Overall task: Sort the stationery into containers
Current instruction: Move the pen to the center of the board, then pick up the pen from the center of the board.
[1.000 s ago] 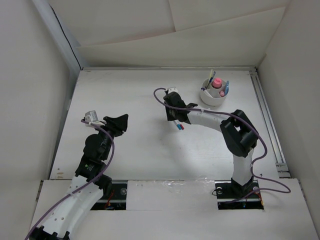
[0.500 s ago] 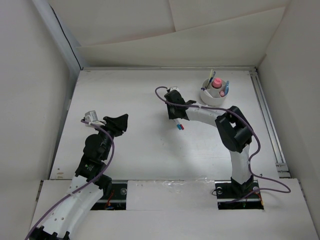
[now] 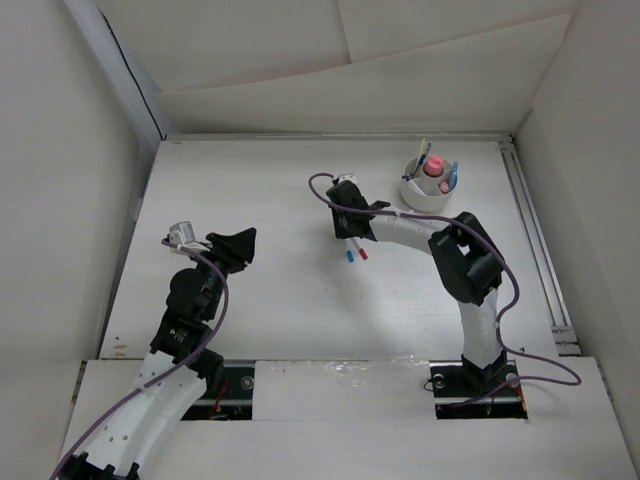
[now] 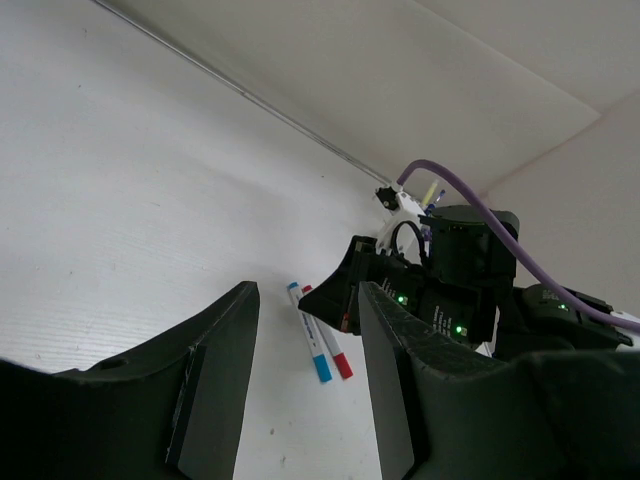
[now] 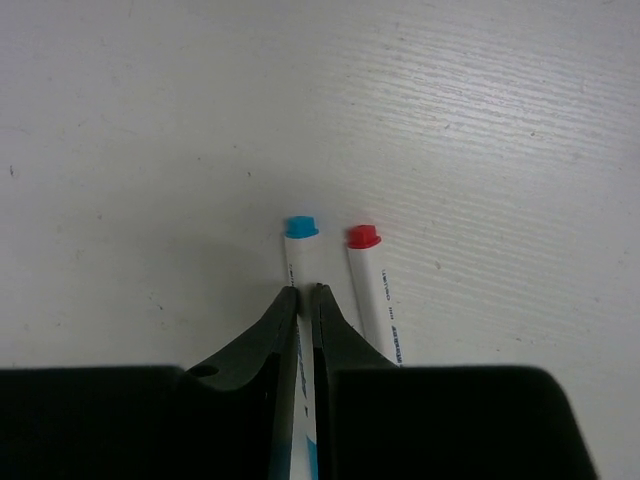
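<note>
My right jaws have drawn back and pinched the blue-capped pen [image 5: 297,262] mid-tabletop, red-capped pen [image 5: 375,290] just beside, ready for the tub [image 3: 425,200] by the far right corner; left jaws gape wide.

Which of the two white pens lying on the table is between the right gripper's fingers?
The blue-capped white pen: its barrel runs between the fingers of the right gripper. The red-capped white pen lies beside it, outside them.
</note>
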Robot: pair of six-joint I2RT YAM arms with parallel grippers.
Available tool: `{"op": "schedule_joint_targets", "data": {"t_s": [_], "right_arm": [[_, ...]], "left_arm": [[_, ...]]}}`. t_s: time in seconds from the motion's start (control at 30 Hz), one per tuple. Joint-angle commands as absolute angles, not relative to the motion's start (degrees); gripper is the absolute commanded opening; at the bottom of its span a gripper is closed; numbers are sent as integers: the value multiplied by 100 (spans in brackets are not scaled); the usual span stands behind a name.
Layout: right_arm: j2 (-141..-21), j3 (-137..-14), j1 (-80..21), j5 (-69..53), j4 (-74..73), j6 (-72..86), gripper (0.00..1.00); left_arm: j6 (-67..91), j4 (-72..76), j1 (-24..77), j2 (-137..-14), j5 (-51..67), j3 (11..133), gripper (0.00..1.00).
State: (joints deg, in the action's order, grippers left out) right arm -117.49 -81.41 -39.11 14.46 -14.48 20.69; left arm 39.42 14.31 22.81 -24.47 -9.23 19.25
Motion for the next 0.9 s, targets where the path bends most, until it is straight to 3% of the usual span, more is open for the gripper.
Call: {"op": "schedule_joint_targets", "data": {"t_s": [0.0, 0.13, 0.17, 0.7, 0.87], "right_arm": [[-11663, -8191, -4069, 1230, -1556, 2206, 8], [-11715, -8305, -4122, 1353, -1608, 2206, 35], [-11716, -8384, -4122, 1354, -1661, 2206, 37], [-12340, -9168, -4017, 1458, -1969, 2021, 38], [-12393, -9167, -4017, 1459, -1969, 2021, 28]], "left_arm": [[3858, 1670, 2303, -2373, -914, 1925, 41], [3858, 1670, 2303, -2373, -914, 1925, 41], [3858, 1670, 2303, -2373, -914, 1925, 41], [3858, 1564, 2303, -2259, -914, 1925, 41], [3858, 1564, 2303, -2259, -914, 1925, 41]]}}
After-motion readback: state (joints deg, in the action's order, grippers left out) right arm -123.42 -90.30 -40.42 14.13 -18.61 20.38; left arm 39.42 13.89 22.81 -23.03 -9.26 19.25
